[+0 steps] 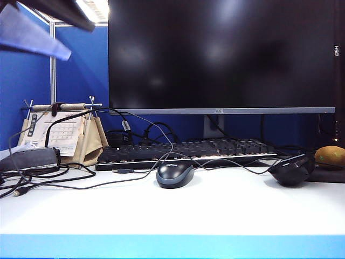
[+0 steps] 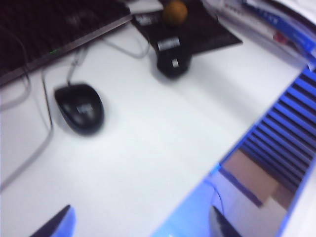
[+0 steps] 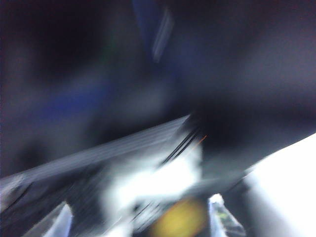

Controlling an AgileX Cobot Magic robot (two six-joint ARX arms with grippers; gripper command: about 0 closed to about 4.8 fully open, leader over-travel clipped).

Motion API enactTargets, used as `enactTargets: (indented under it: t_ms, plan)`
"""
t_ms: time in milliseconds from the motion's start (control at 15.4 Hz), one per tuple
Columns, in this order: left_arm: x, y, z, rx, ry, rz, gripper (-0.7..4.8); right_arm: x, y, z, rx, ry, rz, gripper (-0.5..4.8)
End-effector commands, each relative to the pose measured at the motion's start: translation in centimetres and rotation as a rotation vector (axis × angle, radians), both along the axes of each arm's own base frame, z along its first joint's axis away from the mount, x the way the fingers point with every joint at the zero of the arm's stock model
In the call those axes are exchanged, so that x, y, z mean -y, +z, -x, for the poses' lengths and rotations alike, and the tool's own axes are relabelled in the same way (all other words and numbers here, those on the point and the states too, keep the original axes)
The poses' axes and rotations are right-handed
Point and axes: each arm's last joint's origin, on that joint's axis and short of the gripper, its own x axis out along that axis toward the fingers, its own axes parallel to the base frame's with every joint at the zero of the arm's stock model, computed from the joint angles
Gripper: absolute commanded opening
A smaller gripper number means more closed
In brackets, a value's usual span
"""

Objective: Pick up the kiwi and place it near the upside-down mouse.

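The dark blue-grey mouse [image 1: 174, 175] lay nearest me on the bench [image 1: 172, 210]. The kiwi [image 1: 330, 156] sat far right, just beside the upside-down mouse [image 1: 291, 170]. I judged it light, fuzzy and soft: grip its middle gently. Left gripper [image 2: 140, 224] was spread; the right gripper was opening.

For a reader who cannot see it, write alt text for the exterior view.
A kiwi sits far right on a dark mat, just beside the upside-down mouse. A dark blue-grey mouse lies mid-desk before a keyboard and monitor; a gripper shows at top left.
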Motion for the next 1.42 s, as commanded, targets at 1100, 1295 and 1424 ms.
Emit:
enactTargets:
  t_ms: [1100, 1295, 1424]
  plan:
    - [-0.1, -0.8, 0.6, -0.22, -0.039, 0.038, 3.55, 1.2, -12.9, -12.5, -0.445, 0.008, -0.592, 4.79]
    - [0.0, -0.5, 0.5, -0.195, -0.039, 0.058, 3.55, 0.8, -13.1, -12.5, -0.471, 0.061, -0.633, 4.79]
    - [0.0, -0.6, 0.5, -0.203, -0.039, 0.057, 3.55, 0.3, -13.7, -12.6, -0.516, 0.102, -0.665, 4.79]
